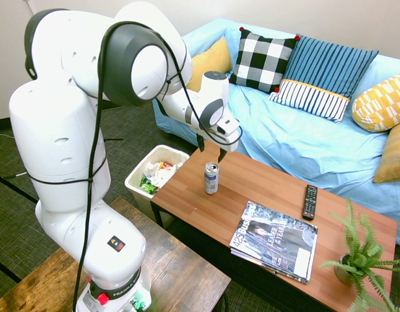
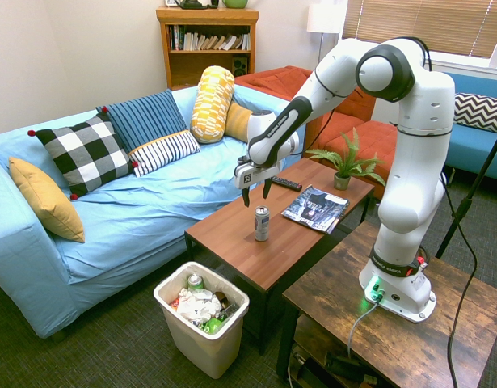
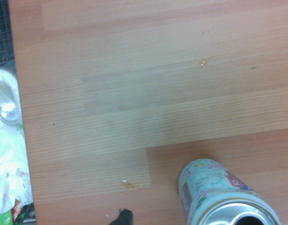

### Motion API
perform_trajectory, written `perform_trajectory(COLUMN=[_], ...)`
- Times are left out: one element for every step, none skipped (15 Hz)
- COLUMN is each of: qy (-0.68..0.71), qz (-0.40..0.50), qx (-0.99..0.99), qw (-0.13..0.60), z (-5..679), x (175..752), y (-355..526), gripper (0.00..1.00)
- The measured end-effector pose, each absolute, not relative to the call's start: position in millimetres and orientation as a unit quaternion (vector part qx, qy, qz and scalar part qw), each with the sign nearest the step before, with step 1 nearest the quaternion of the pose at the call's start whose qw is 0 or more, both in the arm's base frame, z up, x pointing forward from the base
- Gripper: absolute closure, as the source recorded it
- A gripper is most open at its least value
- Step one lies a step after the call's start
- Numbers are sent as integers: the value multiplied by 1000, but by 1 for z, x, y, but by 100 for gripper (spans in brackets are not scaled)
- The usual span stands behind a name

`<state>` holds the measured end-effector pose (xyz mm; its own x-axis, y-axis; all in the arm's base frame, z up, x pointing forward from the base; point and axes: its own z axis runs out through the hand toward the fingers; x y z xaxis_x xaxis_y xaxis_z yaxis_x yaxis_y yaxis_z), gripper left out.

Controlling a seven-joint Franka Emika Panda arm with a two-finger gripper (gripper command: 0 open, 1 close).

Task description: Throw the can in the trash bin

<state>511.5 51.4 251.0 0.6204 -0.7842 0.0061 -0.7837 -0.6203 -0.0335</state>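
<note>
Your first exterior: high behind arm base, facing sofa (image 1: pixel 297 130). Second: opposite side, wide. Both share coffee table (image 1: pixel 252 188) (image 2: pixel 256 250). Wrist: close, looking straight down onto it.

A living room in a home: a blue sofa (image 2: pixel 135 202) with patterned cushions (image 2: pixel 86 153), a bookshelf (image 2: pixel 206 44), a floor lamp (image 2: pixel 325 20), and a wooden worktop (image 2: pixel 272 234) bearing magazines (image 2: pixel 315 208), remote (image 1: pixel 309 201) and potted plant (image 2: pixel 345 166).

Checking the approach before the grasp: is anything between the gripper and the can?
Nothing visible. The open gripper hangs right above the can, which stands upright and alone on the coffee table; the magazine and remote lie off to the side.
</note>
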Motion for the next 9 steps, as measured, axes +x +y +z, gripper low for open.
perform_trajectory(qy=[443,449,454,459,463,466,468,468,467], qz=[-11,-12,-13,-14,-13,-11,-9,-6,-4], qx=[-896,-894,-891,-888,-886,-885,-884,-884,-884], qw=[12,9,7,5,3,1,0,-2,-3], z=[247,244,242,242,240,238,234,230,226], x=[514,514,514,514,513,512,510,506,502], y=[52,53,54,53,52,51,50,50,51], gripper=[0,0,0,0,0,0,0,0,0])
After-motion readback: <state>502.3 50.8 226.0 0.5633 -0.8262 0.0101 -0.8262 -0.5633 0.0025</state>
